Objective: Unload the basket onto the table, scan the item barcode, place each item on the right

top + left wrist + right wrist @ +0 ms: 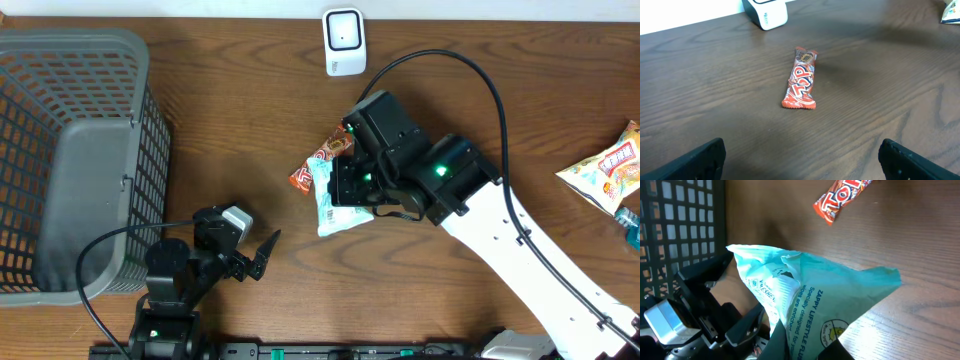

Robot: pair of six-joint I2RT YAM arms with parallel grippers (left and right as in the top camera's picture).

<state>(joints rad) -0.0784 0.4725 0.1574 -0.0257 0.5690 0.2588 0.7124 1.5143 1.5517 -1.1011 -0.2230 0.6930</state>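
Overhead view: the right claw is clenched on the crumpled pale-teal plastic packet. The packet hangs near the table centre, at 6 o'clock from the small white box-shaped barcode scanner that stands at the table's 12 o'clock edge. A red-and-orange foil candy bar lies flat on the wood just beside the packet, towards 11 o'clock. The left claw rests released and empty at 7 o'clock, near the grey plastic mesh basket.

The pick-up looks done, and presenting the packet is the step in hand. No barcode is visible from any view, only small print on the packet's face. The next move calls for carrying the packet towards 12 o'clock and turning it until the code faces the scanner's window, without loosening the pinch.
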